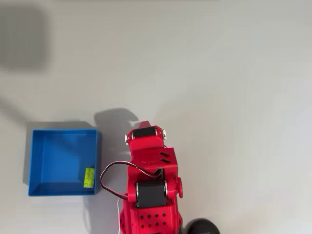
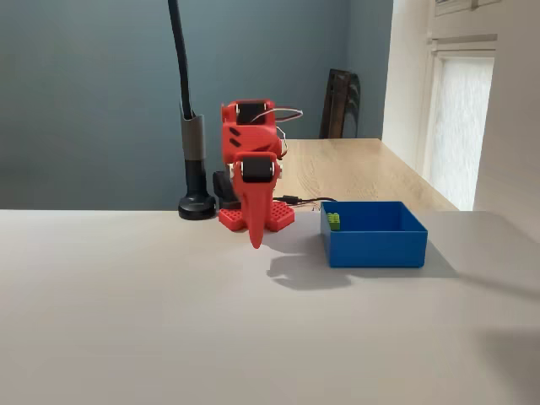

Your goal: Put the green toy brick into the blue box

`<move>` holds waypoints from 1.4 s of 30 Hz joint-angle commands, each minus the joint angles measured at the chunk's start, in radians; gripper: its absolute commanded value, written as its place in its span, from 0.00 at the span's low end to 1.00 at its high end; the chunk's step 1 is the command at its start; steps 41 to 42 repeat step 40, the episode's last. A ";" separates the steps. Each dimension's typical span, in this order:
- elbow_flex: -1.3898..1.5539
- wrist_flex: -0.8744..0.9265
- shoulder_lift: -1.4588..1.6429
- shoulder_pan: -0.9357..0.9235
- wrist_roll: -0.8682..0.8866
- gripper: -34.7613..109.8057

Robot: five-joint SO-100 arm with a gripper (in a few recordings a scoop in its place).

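On the pale grey tabletop (image 2: 126, 321), the red two-finger gripper (image 2: 255, 240) hangs point-down in the fixed view, tip just above the surface, beside the square bright blue plastic box (image 2: 375, 245) but apart from it. Fingers look pressed together into one tapering wedge; nothing between them, nothing touched. Overhead, the folded red arm (image 1: 148, 175) covers the gripper. Tiny lime-green studded toy brick (image 1: 88, 177) lies inside the blue box (image 1: 36, 161), against the wall nearest the arm, near the lower corner overhead. Fixed view shows the brick (image 2: 334, 221) at the box's back left corner.
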State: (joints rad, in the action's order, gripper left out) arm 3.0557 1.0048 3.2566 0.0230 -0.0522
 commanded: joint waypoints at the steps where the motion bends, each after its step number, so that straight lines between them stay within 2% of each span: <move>1: 0.040 -0.043 0.015 0.002 -0.037 0.24; 42: 0.041 -0.048 0.015 0.012 -0.038 0.24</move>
